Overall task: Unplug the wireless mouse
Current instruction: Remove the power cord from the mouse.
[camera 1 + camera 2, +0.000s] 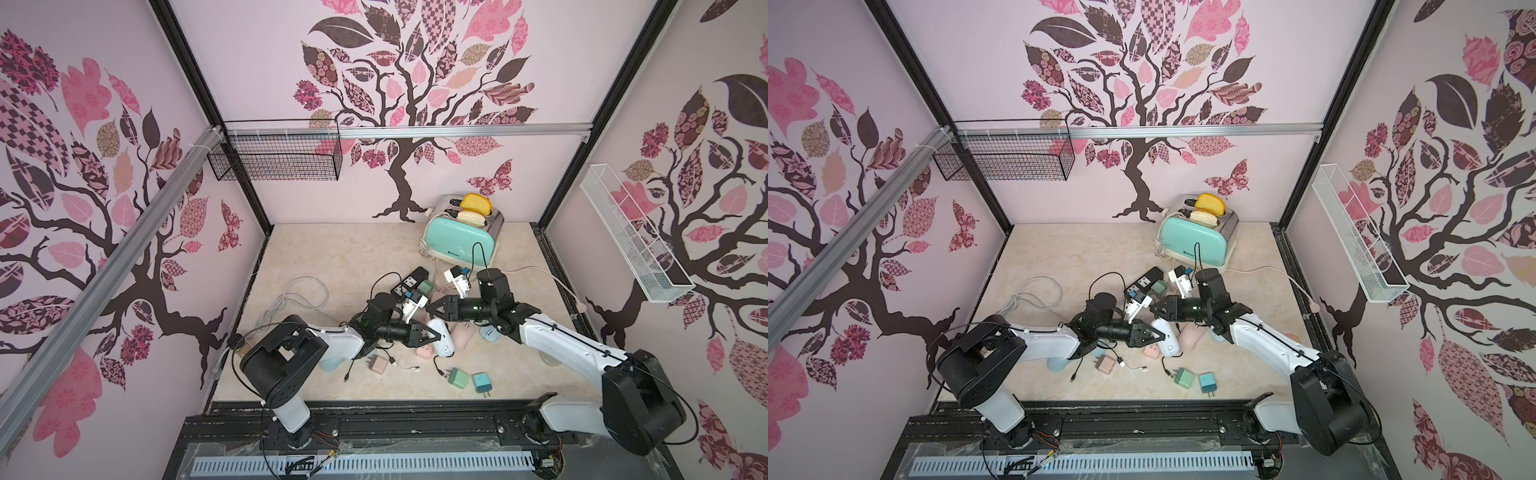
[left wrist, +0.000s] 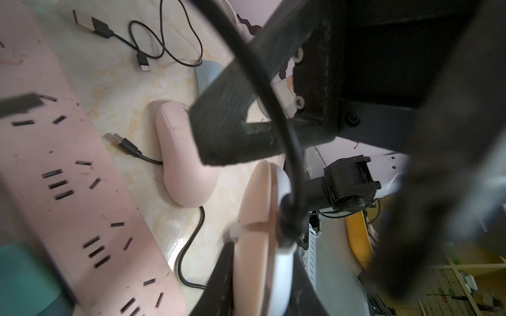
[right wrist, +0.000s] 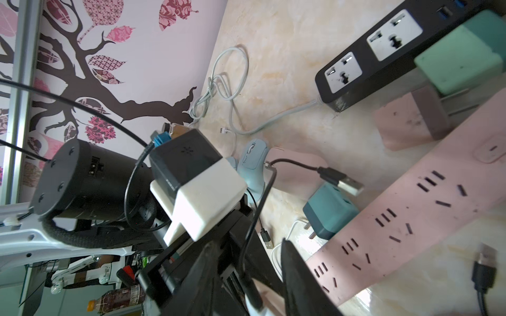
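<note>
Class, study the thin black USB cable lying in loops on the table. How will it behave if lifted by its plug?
The USB cable lies in loose curls, so it is probably floppy and would sag and dangle. It looks thin, so likely light. Its smooth jacket may slip through a loose grip.
</note>
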Controlling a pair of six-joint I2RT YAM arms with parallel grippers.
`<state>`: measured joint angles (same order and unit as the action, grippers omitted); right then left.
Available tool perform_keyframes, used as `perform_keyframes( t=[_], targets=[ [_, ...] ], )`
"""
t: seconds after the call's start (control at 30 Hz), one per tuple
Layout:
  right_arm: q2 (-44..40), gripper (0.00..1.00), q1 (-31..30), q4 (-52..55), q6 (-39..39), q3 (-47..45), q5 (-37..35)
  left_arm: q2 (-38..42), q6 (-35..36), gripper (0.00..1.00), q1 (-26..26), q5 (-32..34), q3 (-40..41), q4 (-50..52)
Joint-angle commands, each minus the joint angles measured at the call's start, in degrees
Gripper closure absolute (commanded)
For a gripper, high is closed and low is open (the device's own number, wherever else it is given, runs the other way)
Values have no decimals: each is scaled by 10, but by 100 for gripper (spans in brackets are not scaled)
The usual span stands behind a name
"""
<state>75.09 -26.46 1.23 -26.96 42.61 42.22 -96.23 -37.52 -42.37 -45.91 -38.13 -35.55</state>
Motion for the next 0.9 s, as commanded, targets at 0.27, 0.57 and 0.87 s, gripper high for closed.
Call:
perform_keyframes(
  t=[0.27, 0.57, 0.87],
  targets=[
    [37, 100, 0, 1, -4, 51, 19, -25, -18, 100, -5, -63, 0, -67],
    [53, 100, 36, -60, -123, 71, -75, -12, 19, 100, -33, -37, 4, -12],
    [121, 100, 39, 43, -150, 202, -74, -36, 5, 100, -34, -39, 9, -29]
  ],
)
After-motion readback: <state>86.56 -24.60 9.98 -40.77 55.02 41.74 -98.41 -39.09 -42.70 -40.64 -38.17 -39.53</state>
